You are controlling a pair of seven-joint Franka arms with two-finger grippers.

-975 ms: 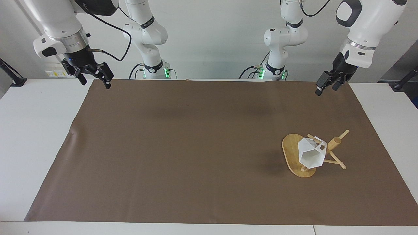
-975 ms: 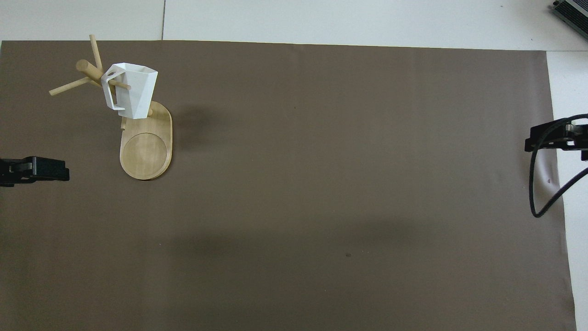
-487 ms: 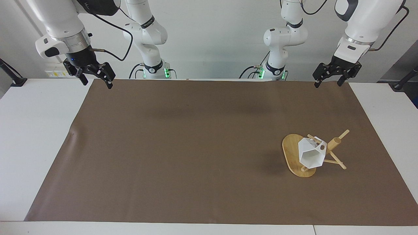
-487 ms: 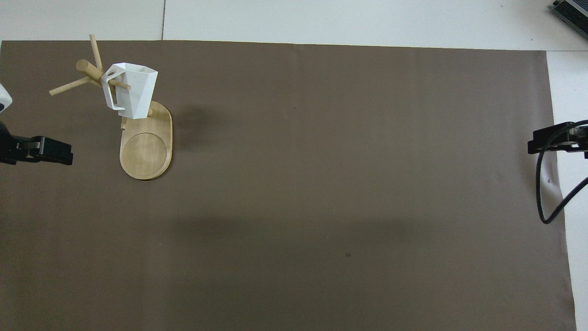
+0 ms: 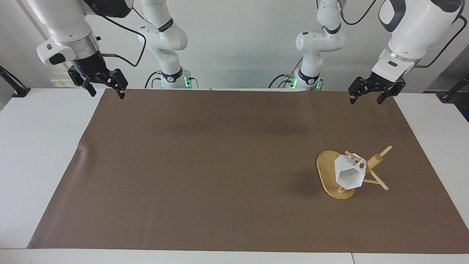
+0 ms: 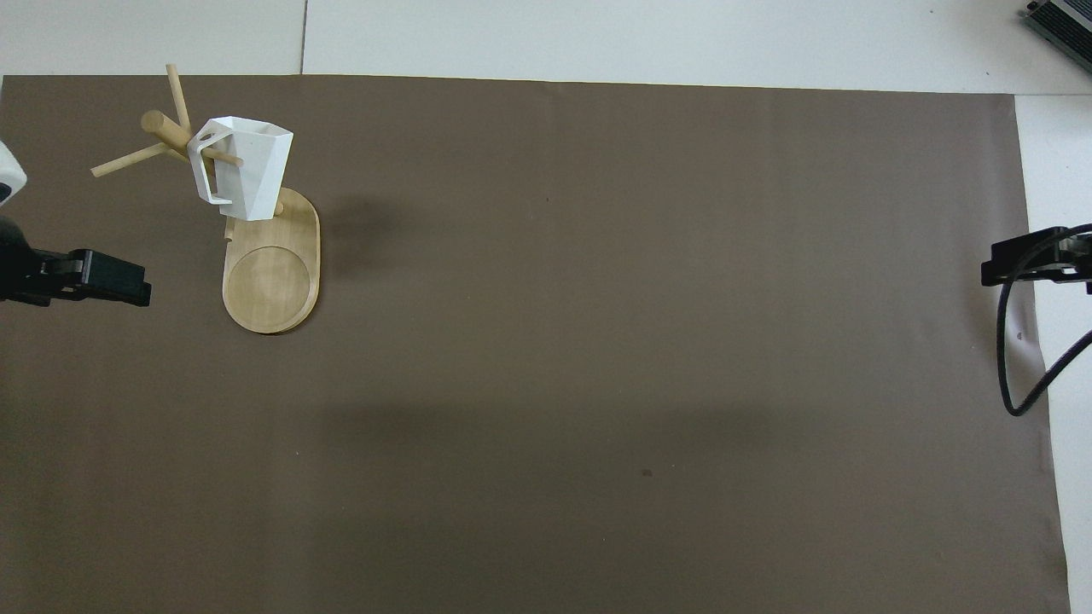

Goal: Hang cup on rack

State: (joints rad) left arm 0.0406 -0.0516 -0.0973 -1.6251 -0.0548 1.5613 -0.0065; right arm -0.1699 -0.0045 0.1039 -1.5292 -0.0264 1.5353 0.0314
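Left gripper (image 5: 366, 98) fingers apart, empty, high over the mat's (image 5: 220, 165) left end; right gripper (image 5: 105, 91) likewise at the right edge. Faceted white mug (image 5: 350, 172) hangs by its handle on the bamboo mug tree (image 5: 375, 161); wide open mat elsewhere. Overhead shows peg through handle (image 6: 207, 162).

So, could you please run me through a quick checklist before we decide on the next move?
1. Cup hangs by its handle on a peg of the rack: ok.
2. Rack stands upright on the brown mat, toward the left arm's end of the table: ok.
3. Left tool open, holding nothing, up over the mat's left end: ok.
4. Right tool open, holding nothing, over the mat's edge at its own end: ok.
5. Both tools apart from cup and rack: ok.
6. Peg seated deep enough in the handle to hold: cannot tell.
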